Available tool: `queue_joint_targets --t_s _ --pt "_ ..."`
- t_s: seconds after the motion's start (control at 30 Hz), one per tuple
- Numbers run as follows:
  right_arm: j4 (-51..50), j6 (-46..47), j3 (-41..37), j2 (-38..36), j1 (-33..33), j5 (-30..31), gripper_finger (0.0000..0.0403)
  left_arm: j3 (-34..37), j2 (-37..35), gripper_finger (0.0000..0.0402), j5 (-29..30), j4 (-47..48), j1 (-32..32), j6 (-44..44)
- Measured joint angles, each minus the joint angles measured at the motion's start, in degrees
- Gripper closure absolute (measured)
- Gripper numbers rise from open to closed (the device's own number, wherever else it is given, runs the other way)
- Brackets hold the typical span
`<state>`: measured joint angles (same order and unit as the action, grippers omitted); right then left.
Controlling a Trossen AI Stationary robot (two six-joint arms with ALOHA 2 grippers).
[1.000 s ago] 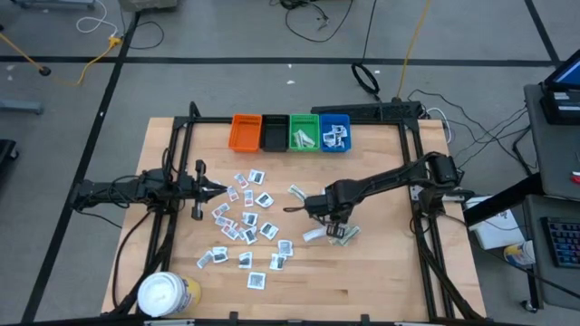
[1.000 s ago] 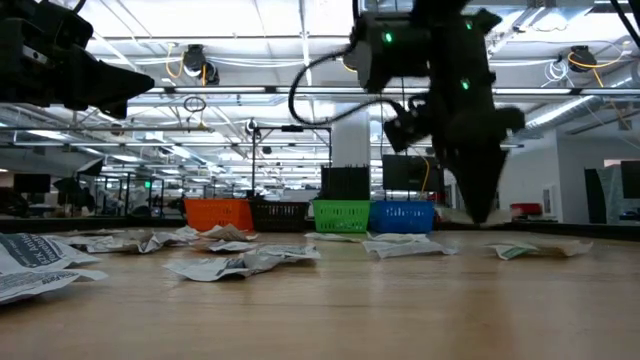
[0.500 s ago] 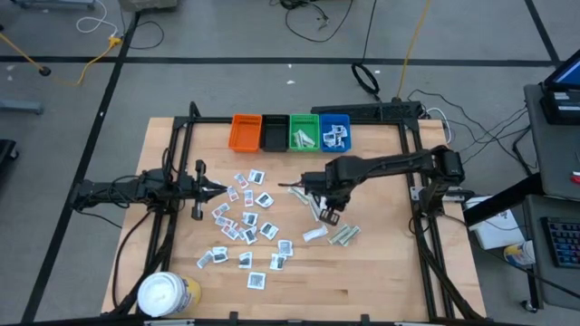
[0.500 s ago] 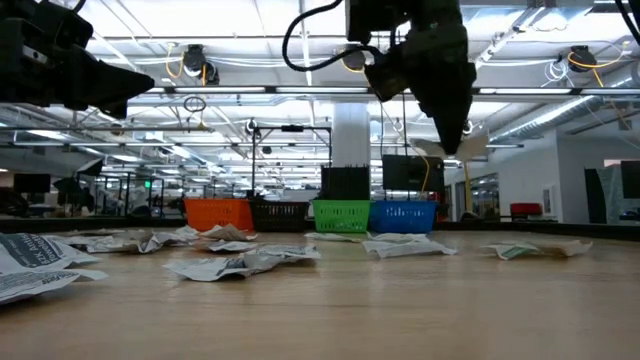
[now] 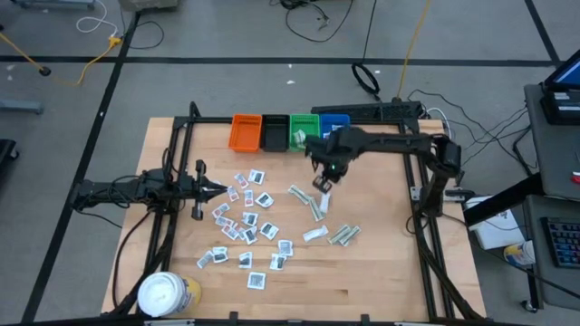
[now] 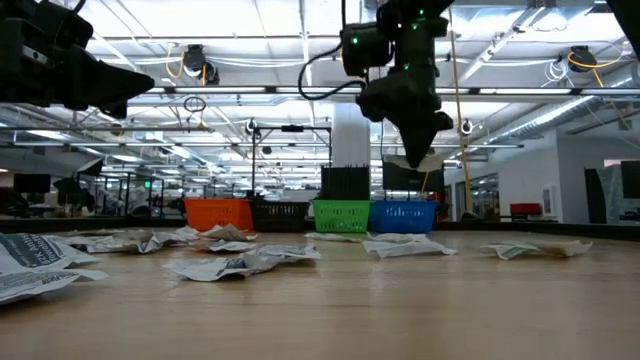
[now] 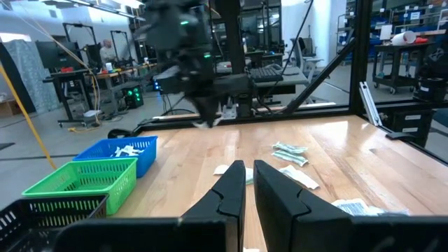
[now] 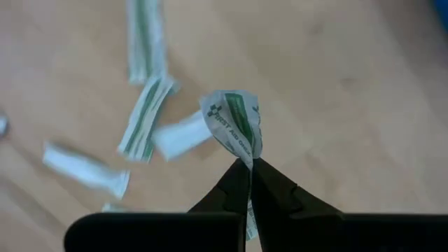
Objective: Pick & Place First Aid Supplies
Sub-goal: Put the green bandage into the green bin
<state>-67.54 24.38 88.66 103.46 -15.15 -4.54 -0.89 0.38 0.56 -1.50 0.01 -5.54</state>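
Green-striped strip wrapper (image 8: 234, 129) is what we've got, pinched by one end in the right gripper (image 8: 249, 168), jaws closed tight on it, the rest curled up and flopping free. We're holding it in the air, off the table (image 5: 381, 272), just in front of the bin row near the green bin (image 5: 302, 132) and blue bin (image 5: 335, 132).

Risks as we see them:
- Grip is on a thin edge only; a quick swing could slip it out short of the bins.
- It's light and bent, so on release it may flutter onto a bin rim or into the wrong bin.
- It might cling to a finger after opening.

Readable print: "FIRST AID" on the held wrapper, beside a small green mark. Rest of the text is too small for us.

Remaining packets (image 5: 245, 217) lie scattered mid-table, with a few more green strips (image 5: 331, 234) under the right arm's path. Left gripper (image 7: 245, 183) hovers high at the left side, fingers nearly together, holding nothing.
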Motion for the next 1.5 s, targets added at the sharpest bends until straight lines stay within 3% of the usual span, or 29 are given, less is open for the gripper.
queue_joint_targets --t_s 0.43,1.17,1.5 --pt "1.4 0.7 0.7 0.3 -13.0 0.0 0.0401 0.0 0.0 0.0364 0.0 0.0 0.0 0.0" --pt "-8.2 -1.5 41.3 25.9 -19.7 -0.3 0.0402 0.0 0.0 0.0364 0.0 0.0 0.0 0.0" --pt "-2.8 -2.0 43.0 29.4 -20.1 -1.6 0.0403 0.0 0.0 0.0364 0.0 0.0 0.0 0.0"
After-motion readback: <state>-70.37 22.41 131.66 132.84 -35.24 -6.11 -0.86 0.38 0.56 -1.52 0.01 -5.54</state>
